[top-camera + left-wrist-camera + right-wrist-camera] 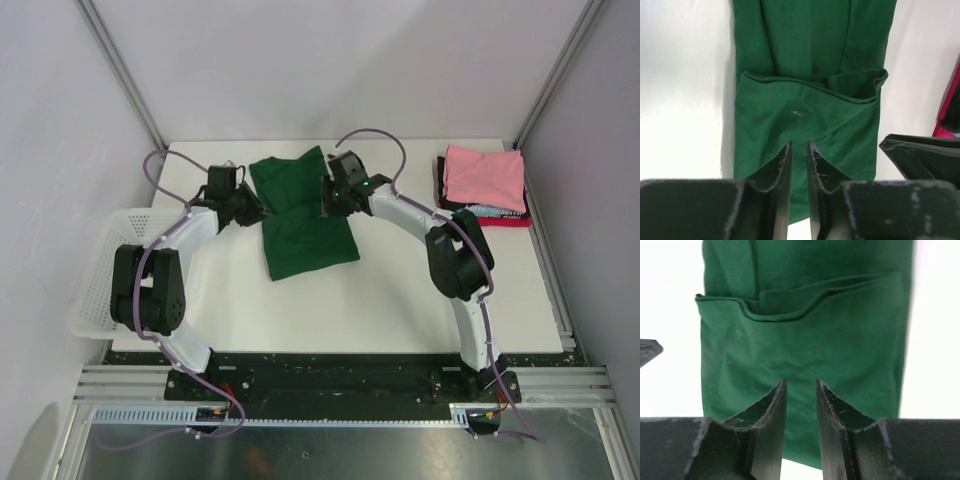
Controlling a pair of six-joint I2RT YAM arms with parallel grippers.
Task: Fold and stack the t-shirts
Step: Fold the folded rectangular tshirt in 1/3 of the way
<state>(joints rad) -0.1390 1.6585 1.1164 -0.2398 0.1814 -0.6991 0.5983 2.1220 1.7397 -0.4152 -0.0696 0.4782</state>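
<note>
The dark green t-shirt (305,225) lies on the white table, folded into a long strip with its near part doubled over. It fills the left wrist view (805,115) and the right wrist view (805,350). My left gripper (255,208) hovers at the shirt's left edge; its jaws (799,145) stand a narrow gap apart with nothing between them. My right gripper (328,198) hovers at the shirt's right side; its jaws (801,384) are slightly open and empty. A folded pink shirt (485,175) tops a stack with a red shirt (505,220) and a black shirt (440,188) at the back right.
A white mesh basket (100,280) hangs at the table's left edge. Metal frame posts stand at the back corners. The stack's red edge (950,100) and one right finger (920,155) show at the right of the left wrist view.
</note>
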